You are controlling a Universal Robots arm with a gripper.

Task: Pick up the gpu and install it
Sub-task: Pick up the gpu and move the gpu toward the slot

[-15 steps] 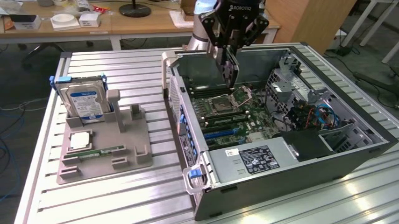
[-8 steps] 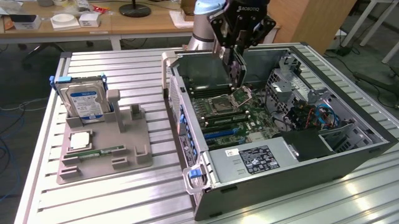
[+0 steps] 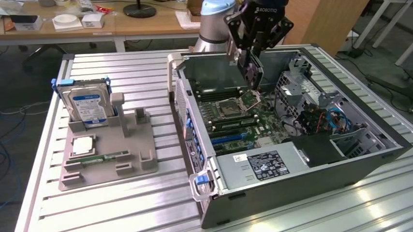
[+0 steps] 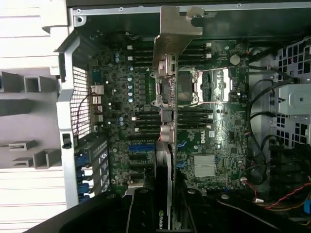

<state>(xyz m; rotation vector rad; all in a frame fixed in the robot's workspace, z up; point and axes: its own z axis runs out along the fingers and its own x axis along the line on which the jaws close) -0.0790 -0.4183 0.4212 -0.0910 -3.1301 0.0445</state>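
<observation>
From where I stand, the gripper (image 3: 250, 52) hangs in the upper centre of the exterior view, over the open computer case (image 3: 310, 193). Its two fingers are drawn in most of the way and clamp the gpu (image 3: 252, 72) between them. The black card hangs on edge below the fingers, its lower end still high above the motherboard (image 3: 255, 123) and the processor socket (image 3: 233, 105). It does not touch the board.

In the wrist view the gripper (image 4: 165, 211) holds the gpu (image 4: 166, 114) edge-on. The dark fingers (image 4: 141, 211) press on either flat side of it. The card's pale metal bracket (image 4: 177, 31) is at the end farthest from the fingers, near the case's rear wall.

On the exterior view's left, well apart from the hand, a silver hard drive (image 3: 87, 104) with a blue label stands upright in a grey holder (image 3: 113, 154) on the slatted metal table (image 3: 129, 208).
</observation>
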